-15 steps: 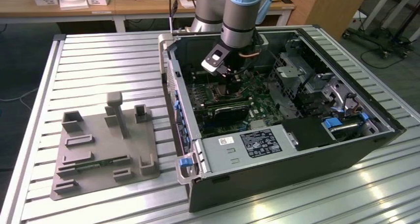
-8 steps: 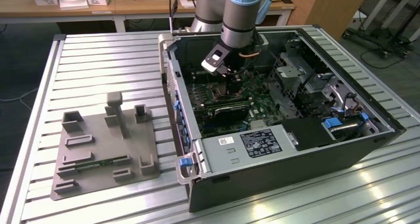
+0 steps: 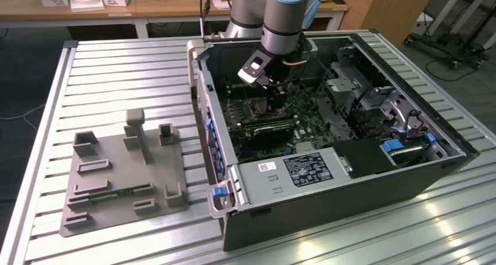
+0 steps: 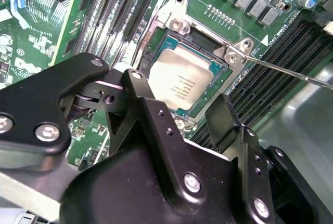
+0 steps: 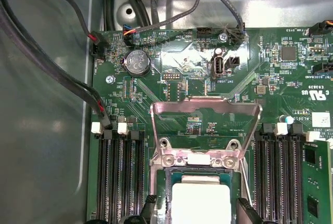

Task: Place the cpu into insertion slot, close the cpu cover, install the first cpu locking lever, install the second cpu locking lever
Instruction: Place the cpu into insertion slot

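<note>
cpu [image 4: 182, 81] seated in insertion slot [image 4: 205, 40] | cpu cover [image 5: 208, 107] open | jaws apart

Counted in the exterior view: one open black metal computer case [image 3: 326, 178], one ribbed aluminium desk [image 3: 116, 61], one grey moulded plastic fixture plate [image 3: 116, 172].

In the wrist views:
- one small square silver-grey-topped cpu [image 4: 182, 81]
- one metal-rimmed square insertion slot [image 4: 171, 18]
- one thin silver open-windowed cpu cover [image 5: 208, 107]
- one round coin battery [image 5: 138, 62] (first wrist view only)
- one black claw [image 4: 177, 91] with two fingers [image 4: 156, 125]
</note>
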You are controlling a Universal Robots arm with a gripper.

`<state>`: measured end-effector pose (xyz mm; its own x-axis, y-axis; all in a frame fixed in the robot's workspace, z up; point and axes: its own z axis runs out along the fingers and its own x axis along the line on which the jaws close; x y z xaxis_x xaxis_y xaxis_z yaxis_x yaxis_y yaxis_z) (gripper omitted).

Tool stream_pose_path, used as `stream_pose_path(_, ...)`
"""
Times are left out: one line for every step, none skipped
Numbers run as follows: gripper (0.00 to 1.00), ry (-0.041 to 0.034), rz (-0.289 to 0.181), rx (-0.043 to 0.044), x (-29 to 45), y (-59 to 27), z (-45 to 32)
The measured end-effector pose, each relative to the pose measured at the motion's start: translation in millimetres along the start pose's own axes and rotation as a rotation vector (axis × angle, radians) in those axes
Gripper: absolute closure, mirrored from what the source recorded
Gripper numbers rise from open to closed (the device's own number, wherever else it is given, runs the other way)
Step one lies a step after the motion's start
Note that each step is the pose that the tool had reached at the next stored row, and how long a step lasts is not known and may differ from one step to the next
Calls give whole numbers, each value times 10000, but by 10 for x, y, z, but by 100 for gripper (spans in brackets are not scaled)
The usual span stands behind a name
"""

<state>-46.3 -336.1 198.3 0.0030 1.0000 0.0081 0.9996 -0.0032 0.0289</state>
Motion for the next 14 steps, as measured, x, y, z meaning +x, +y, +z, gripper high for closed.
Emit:
stream_pose_path(31, 0, 0, 0, 0, 0, 0)
stream_pose_path(31, -1, 0, 1, -1, 0, 1)
stream_pose_path(31, 1, -1, 0, 0, 0, 6)
stream_pose_path(31, 2, -1, 1, 0, 0, 12)
stream_pose_path(31, 3, -1, 1, -1, -1, 18)
stream_pose_path(31, 6, 0, 1, -1, -1, 24)
stream_pose_path(31, 11, 0, 1, -1, -1, 31)
stream_pose_path(31, 14, 0, 2, -1, -2, 34)
stream_pose_path(31, 22, 0, 2, -2, -2, 37)
stream_pose_path(31, 29, 0, 2, -1, -2, 40)
stream_pose_path(31, 36, 1, 1, 0, -1, 43)
stream_pose_path(31, 42, 0, 1, 2, -1, 45)
stream_pose_path(31, 46, 0, 1, 5, -1, 47)
stream_pose_path(31, 48, 1, 1, 8, -1, 49)
